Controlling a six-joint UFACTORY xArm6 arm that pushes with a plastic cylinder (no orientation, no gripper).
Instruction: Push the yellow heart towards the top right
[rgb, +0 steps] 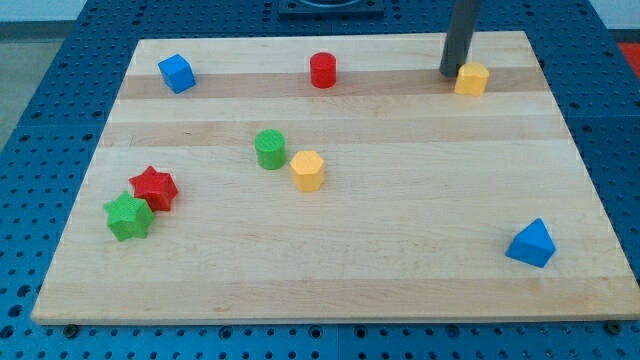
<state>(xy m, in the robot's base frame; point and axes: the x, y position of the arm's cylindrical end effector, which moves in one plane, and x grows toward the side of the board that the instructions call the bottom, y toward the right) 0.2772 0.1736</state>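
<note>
Your tip (449, 72) is down on the wooden board (330, 270) near the view's top right, planted right against the left side of the yellow heart (472, 78). From here the two look to be touching, or as near as makes no difference; the rod is upright and its upper end runs out of the top of the view. Remember, there's nothing to open or close on this rod and nothing held. It only shoves.

And the heart is sitting well up the board already, close to the top edge and not far from the right edge. I'd call the job mostly done. What's left, by my reading, is a short nudge further to the right and maybe a touch upward, and with your tip on the heart's left you're lined up for the rightward part.

Watch that top edge, though. There isn't much board beyond the heart, so an eager push could tip it off.

Everything else is well clear: the red cylinder (322, 70) and blue cube (176, 73) along the top, the green cylinder (270, 149) and yellow hexagon (307, 170) mid-board, the red star (154, 187) and green star (128, 217) touching at the left, and the blue triangle (531, 244) at the bottom right.
</note>
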